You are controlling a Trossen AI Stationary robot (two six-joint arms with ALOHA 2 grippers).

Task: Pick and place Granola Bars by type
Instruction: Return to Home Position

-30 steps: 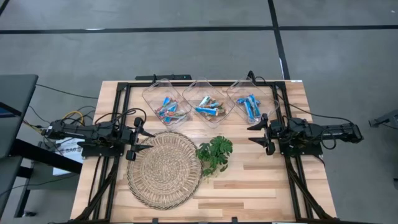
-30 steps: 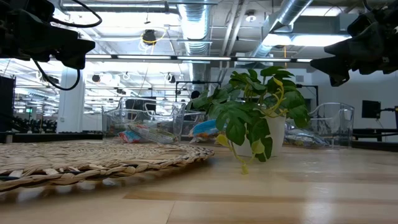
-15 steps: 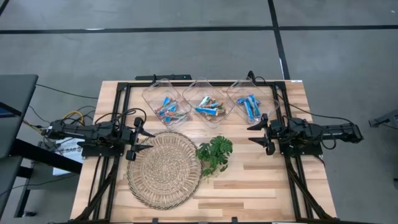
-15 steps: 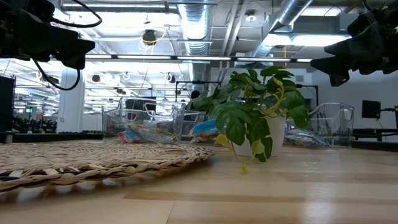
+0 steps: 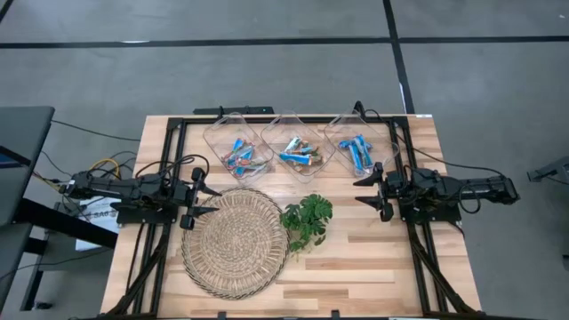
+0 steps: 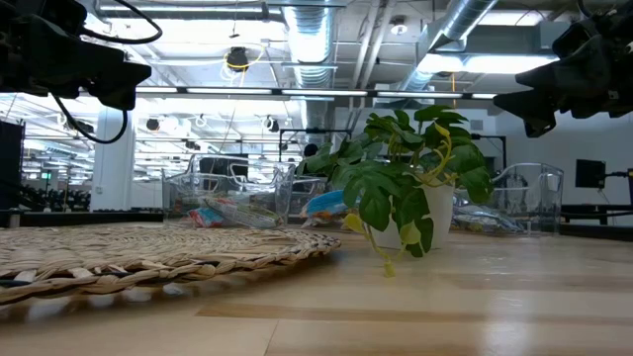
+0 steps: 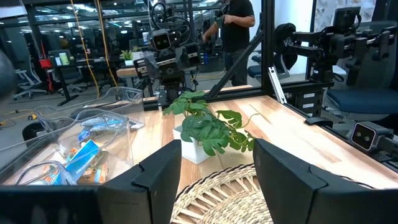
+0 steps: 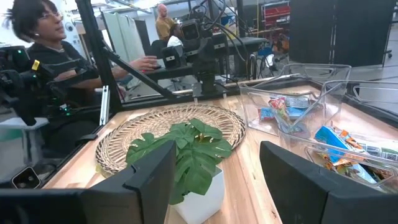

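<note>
**Bars binned, both arms drawn back**

The pale wooden tabletop (image 5: 373,258) stands on a grey workshop floor. Along its far edge we see three transparent bins in a row: the left bin (image 5: 212,135), the middle bin (image 5: 286,118) and the right bin (image 5: 332,130). Every one of the Granola Bars (image 5: 298,153) we can find lies inside these, and the woven mat (image 5: 233,244) in front of them carries none. Blue wrappers show in all three bins, with reddish and tan ones mixed in at the left and middle. We judge the sort may not be clean, though the wrappers are too small to be sure.

The left end effector (image 5: 212,199) hovers over the mat's left rim, and the right end effector (image 5: 358,193) hangs just beside the right bin. Each has its fingers partly open and grips nothing. The potted plant (image 5: 306,220) sits between them.

We see the main risk on the right, where a careless swing toward home could clip that light bin and spill its bars.
</note>
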